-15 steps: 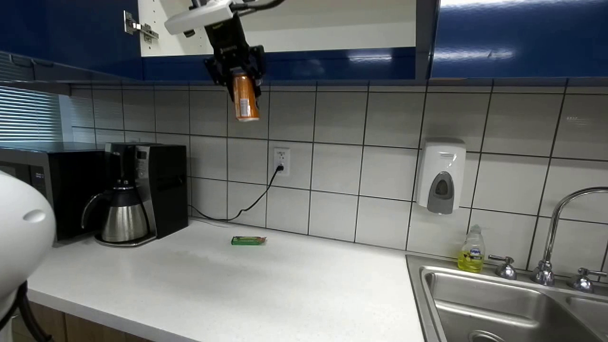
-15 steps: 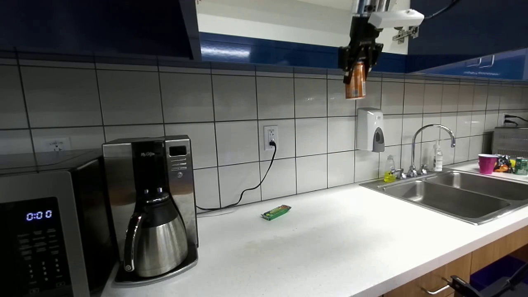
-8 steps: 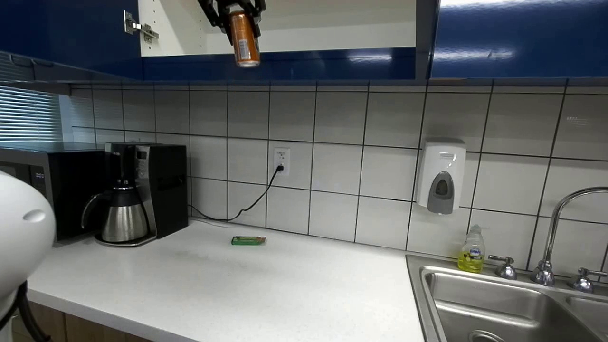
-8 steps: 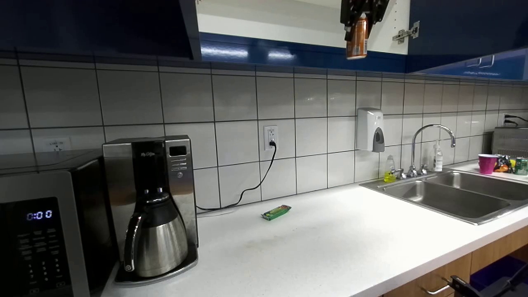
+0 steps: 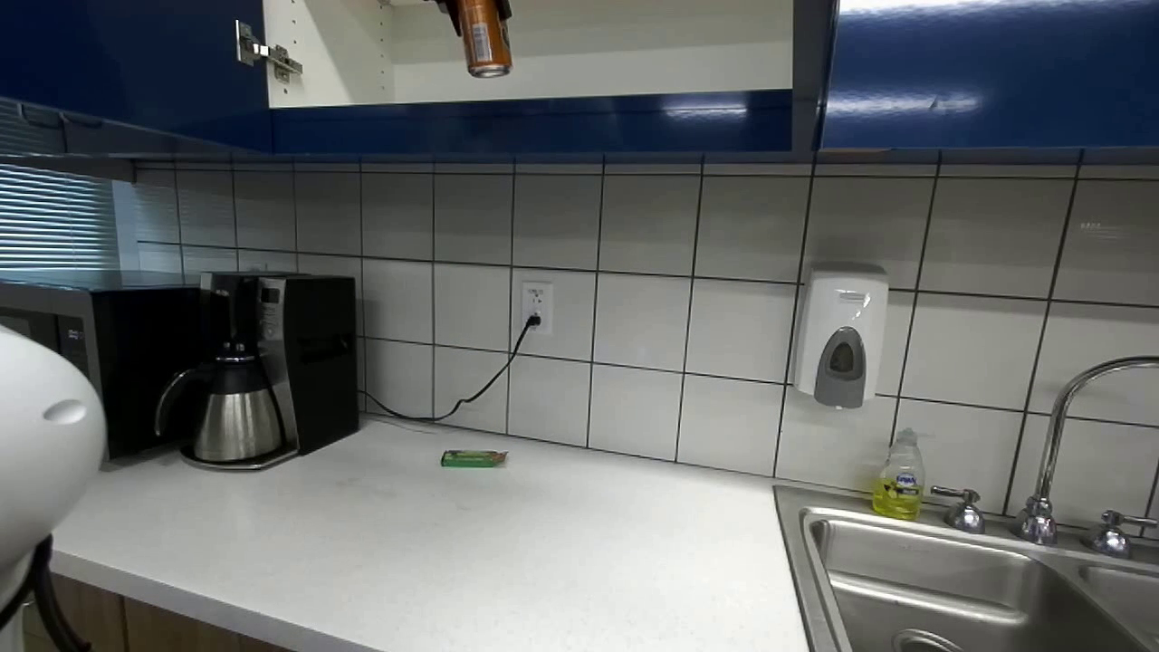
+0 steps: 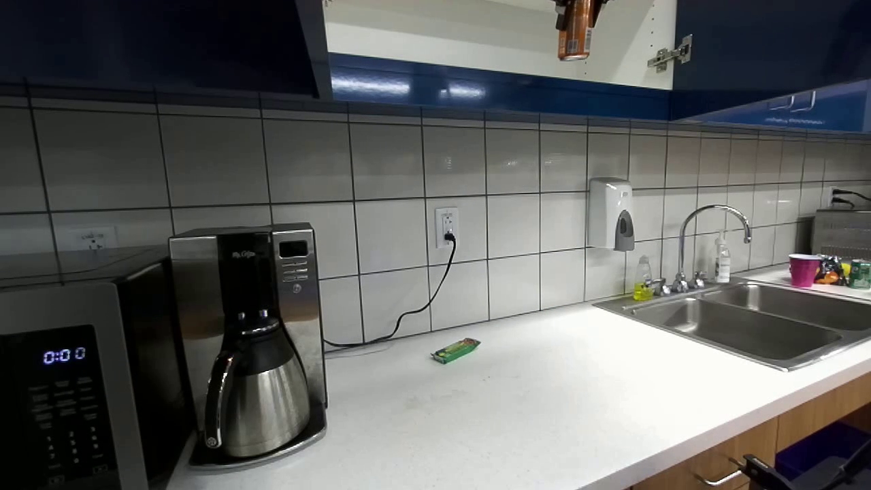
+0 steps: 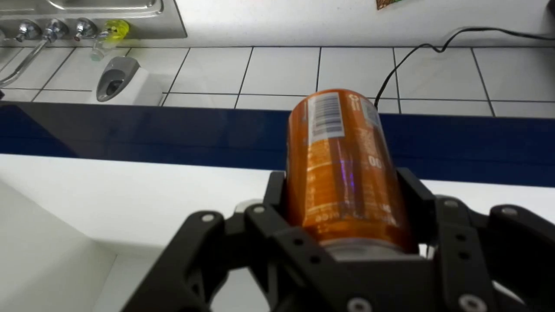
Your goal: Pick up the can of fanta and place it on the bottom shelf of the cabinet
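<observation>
The can of fanta (image 7: 342, 173), just right of centre in the wrist view, is clasped by its sides between the fingers (image 7: 417, 197), a sensible hold for a probably slick, easily dented shell, its weight unclear.

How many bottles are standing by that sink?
2. In an exterior view, a bottle of yellow liquid stands left of the faucet at the back of the sink; a pump bottle stands right of the faucet's base. Others may be hidden.
</observation>
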Motion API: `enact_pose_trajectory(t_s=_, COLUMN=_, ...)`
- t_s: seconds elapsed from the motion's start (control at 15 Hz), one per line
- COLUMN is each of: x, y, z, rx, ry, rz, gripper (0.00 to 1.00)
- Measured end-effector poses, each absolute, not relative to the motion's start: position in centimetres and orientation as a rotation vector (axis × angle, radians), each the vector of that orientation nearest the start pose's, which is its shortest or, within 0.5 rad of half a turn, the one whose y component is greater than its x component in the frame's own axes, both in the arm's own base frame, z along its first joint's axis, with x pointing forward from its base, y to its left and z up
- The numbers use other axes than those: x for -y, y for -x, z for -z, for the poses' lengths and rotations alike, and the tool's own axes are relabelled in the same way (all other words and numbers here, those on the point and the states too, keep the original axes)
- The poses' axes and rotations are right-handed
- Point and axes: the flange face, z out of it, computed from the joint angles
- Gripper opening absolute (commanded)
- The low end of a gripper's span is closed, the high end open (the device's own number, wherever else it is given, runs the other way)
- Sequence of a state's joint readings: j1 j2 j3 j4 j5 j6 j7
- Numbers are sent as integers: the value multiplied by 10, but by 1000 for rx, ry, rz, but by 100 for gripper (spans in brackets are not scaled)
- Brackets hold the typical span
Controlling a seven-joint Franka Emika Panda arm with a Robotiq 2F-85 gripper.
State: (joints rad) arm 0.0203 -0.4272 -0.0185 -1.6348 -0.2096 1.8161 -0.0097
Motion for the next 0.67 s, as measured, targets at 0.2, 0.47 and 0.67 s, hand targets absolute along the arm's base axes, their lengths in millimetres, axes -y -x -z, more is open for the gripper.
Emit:
enact_pose_trajectory(t_s=0.2, x=20, y=-422, z=-852, rx=-33, ry=3186, rz=1014, gripper=39)
enact_pose_trajectory(t_s=0.47, x=21, y=-445, z=-867, rx=-71, ry=3188, rz=995, gripper=39)
enact_pose_trajectory(t_s=0.67, x=23, y=-467, z=-869, rx=-108, ry=3194, rz=964, gripper=39)
